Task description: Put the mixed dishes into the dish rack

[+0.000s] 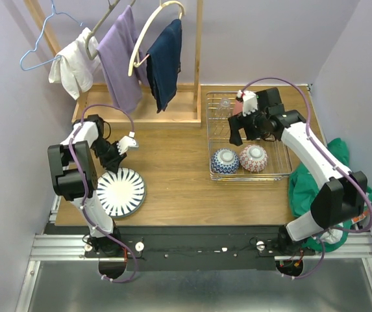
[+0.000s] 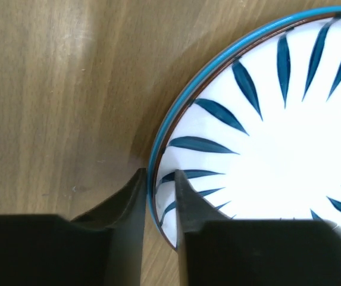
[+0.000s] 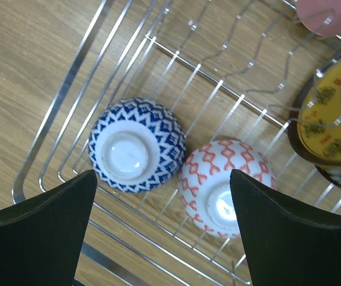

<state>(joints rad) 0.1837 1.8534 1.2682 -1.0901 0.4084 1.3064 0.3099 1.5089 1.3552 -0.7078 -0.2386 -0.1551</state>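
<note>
**Last plate waits as left arm takes its rim**

Lower left of the top view: the striped plate point(image 1: 121, 192) lies flat and face up on the table point(image 1: 173, 156), well apart from the rack point(image 1: 280, 168) at right. The left gripper point(image 2: 160, 179) straddles the plate's upper-left edge, 1 finger on the wood outside and 1 inside the blue rim. The jaws stand narrow. Whether they already pinch the rim cannot be told.

The plate is round and so has no long axis. Its dark stripes fan out from a white centre.

The grip looks shallow. A deeper bite before lifting would likely suit the slick glaze, with the held edge raised first so the far edge pivots on the wood.

Right of centre, 2 bowls sit upside down in the rack's near end, the blue bowl point(image 3: 135, 146) just beside the red bowl point(image 3: 224, 187). The right gripper point(image 3: 162, 179) hangs over them, spread wide and holding nothing. It probably needs to clear out before the plate crosses.
</note>
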